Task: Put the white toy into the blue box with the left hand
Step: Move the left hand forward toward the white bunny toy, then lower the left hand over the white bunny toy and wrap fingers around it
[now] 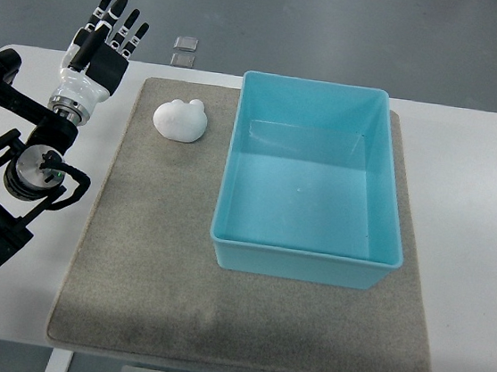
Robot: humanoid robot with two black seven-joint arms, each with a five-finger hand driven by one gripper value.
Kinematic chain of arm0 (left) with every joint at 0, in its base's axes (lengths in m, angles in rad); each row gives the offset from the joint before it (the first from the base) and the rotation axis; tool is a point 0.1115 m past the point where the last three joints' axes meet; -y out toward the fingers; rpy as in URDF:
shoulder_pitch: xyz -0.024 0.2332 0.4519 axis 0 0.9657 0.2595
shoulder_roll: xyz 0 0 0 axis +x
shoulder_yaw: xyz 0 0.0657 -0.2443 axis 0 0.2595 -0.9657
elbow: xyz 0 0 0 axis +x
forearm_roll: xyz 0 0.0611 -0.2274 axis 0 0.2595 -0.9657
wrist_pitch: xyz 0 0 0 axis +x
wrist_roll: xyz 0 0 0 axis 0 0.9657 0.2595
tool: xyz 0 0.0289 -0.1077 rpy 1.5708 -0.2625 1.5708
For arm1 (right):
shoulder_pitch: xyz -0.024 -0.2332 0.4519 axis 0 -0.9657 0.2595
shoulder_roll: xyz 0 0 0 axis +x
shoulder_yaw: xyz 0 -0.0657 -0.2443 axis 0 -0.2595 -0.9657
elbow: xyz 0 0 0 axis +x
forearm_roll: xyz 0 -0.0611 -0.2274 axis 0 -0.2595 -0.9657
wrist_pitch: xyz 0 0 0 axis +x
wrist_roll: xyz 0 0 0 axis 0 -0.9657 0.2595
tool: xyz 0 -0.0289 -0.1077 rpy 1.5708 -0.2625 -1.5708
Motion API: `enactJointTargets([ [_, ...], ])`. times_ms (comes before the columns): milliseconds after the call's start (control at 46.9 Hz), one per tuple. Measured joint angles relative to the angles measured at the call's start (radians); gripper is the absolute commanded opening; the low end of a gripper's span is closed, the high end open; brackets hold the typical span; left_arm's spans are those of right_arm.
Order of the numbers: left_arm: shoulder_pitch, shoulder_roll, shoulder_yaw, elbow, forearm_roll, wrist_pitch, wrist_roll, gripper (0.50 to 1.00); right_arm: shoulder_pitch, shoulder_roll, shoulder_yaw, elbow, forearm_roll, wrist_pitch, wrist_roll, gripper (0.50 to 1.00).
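Left hand (111, 34) sits up at the far left of the table (482, 186), off the mat (151, 256), fingers straight and spread, holding nothing. Right arm not visible. White toy (181, 120) lies on the grey mat near its far edge, just beside the blue box (298, 263) on the box's left, not touching it; box looks empty. So the step in hand is the reach and grasp, nothing done yet. To do it well I'd say: bring the hand over the toy from the left, keep the fingers apart until they straddle the rounded body, then close around the middle, not the small bumps on top. The toy looks smooth and domed, so a shallow pinch could slip. Lift clear of the box wall before moving across, and release low inside.
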Motion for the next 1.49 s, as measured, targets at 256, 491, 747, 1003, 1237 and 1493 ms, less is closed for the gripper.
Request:
enactJointTargets([
  [256, -0.018, 0.0, 0.016, 0.012, 0.0, -0.003, 0.001, 0.994, 0.0, 0.0, 0.0, 0.0, 0.0, 0.0, 0.0, 0.936],
  [491, -0.027, 0.001, 0.017, 0.013, 0.0, -0.014, 0.001, 0.994, 0.0, 0.0, 0.0, 0.0, 0.0, 0.0, 0.0, 0.936],
  [747, -0.048, 0.033, 0.011, 0.023, 0.009, -0.029, 0.0, 0.994, 0.0, 0.0, 0.0, 0.0, 0.0, 0.0, 0.0, 0.936],
  [1003, -0.062, 0.034, 0.02, 0.125, 0.068, -0.164, -0.001, 0.994, 0.0, 0.0, 0.0, 0.0, 0.0, 0.0, 0.0, 0.936],
  [1237, -0.063, 0.035, 0.02, 0.169, 0.408, -0.218, -0.002, 0.994, 0.0, 0.0, 0.0, 0.0, 0.0, 0.0, 0.0, 0.936],
  [1493, -0.089, 0.038, 0.02, 0.171, 0.535, -0.209, -0.001, 0.979, 0.0, 0.0, 0.0, 0.0, 0.0, 0.0, 0.0, 0.936],
])
